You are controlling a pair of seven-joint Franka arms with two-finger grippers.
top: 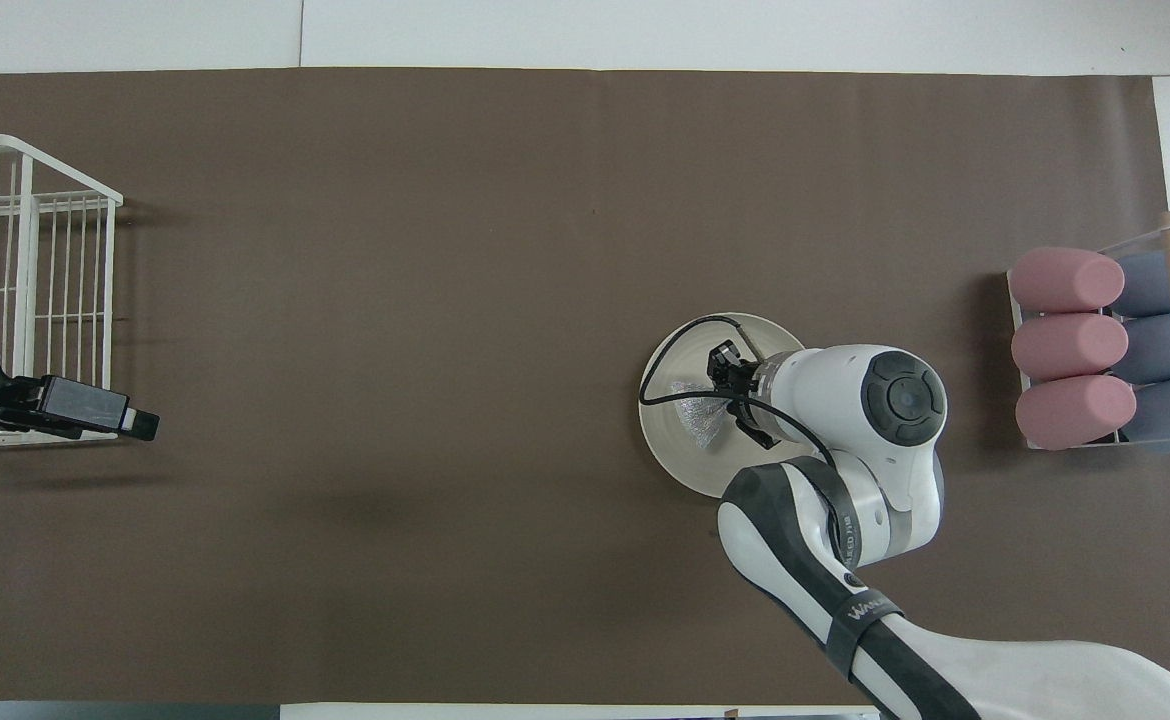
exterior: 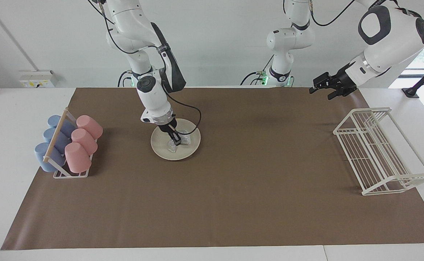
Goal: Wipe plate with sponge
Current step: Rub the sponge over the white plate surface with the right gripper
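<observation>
The cream plate point(exterior: 161, 150) lies on the brown mat, toward the right arm's end of the table; it also shows in the overhead view point(top: 670, 450). The silvery, wrinkly sponge point(exterior: 186, 140) lies on the plate, and shows in the overhead view point(top: 700, 420) too. My right gripper point(exterior: 175, 139) points down onto the plate, shut on the sponge and pressing it against the plate; its wrist hides part of the plate from above. My left gripper point(exterior: 321, 90) is open and empty, waiting in the air over the mat's edge near the white wire rack.
A white wire rack point(exterior: 378, 152) stands at the left arm's end of the table. A holder with pink cups point(exterior: 83, 141) and blue cups point(exterior: 52, 143) lying on their sides stands at the right arm's end, beside the plate.
</observation>
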